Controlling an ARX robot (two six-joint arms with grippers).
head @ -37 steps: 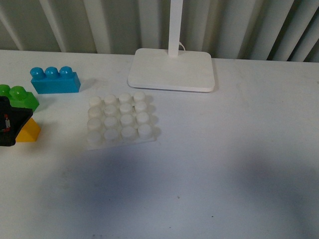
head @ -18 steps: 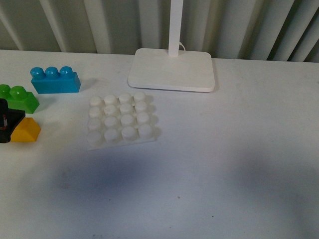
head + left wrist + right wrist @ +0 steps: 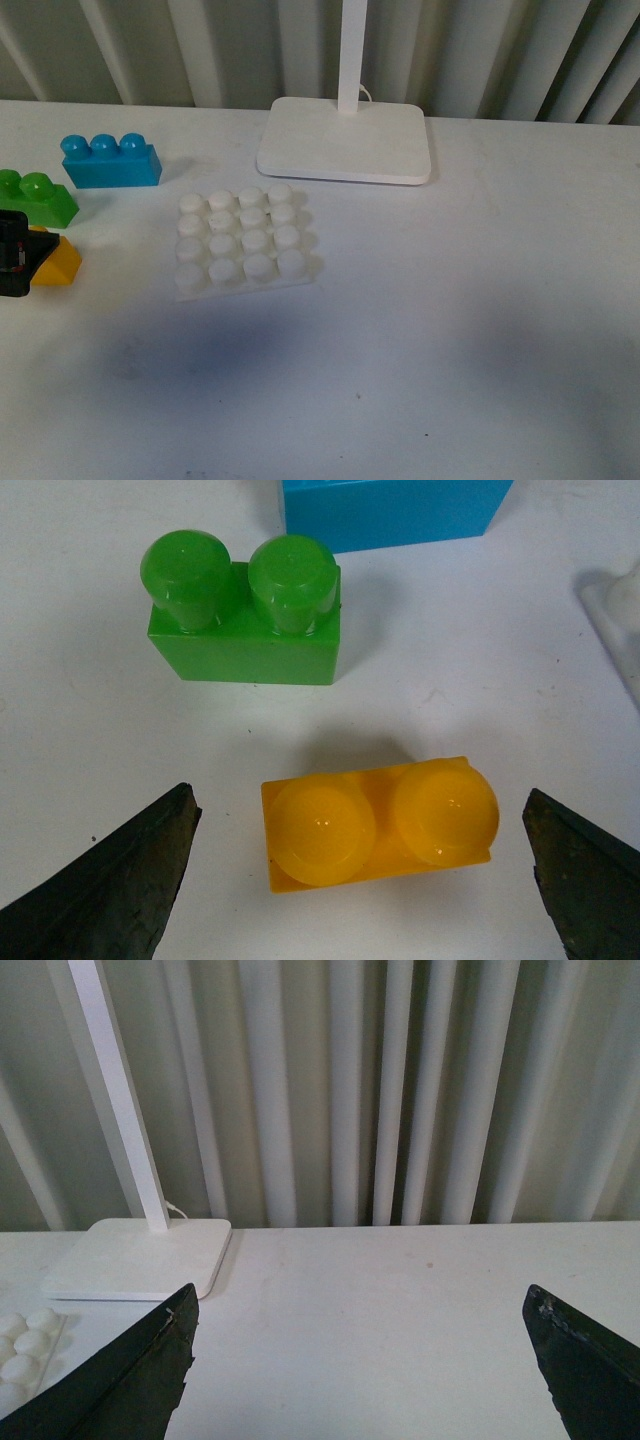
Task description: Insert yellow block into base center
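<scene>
The yellow block (image 3: 380, 823) lies on the white table, studs facing the left wrist camera. My left gripper (image 3: 362, 865) is open, one dark finger on each side of the block with a gap to both. From the front the yellow block (image 3: 58, 265) shows at the far left edge, partly hidden by the left gripper (image 3: 12, 255). The base (image 3: 241, 241), a white studded plate, rests at centre left, to the right of the block. My right gripper (image 3: 360, 1350) is open over bare table with nothing between its fingers; the front view does not show it.
A green two-stud brick (image 3: 36, 196) sits just behind the yellow block, and a blue three-stud brick (image 3: 108, 162) lies further back. A white lamp stand (image 3: 345, 138) with its post stands behind the base. Corrugated wall panels close the back.
The left gripper shifted at the far left edge; a second ago it covered more of the yellow block and green brick, and now it sits lower and further left around the block.
</scene>
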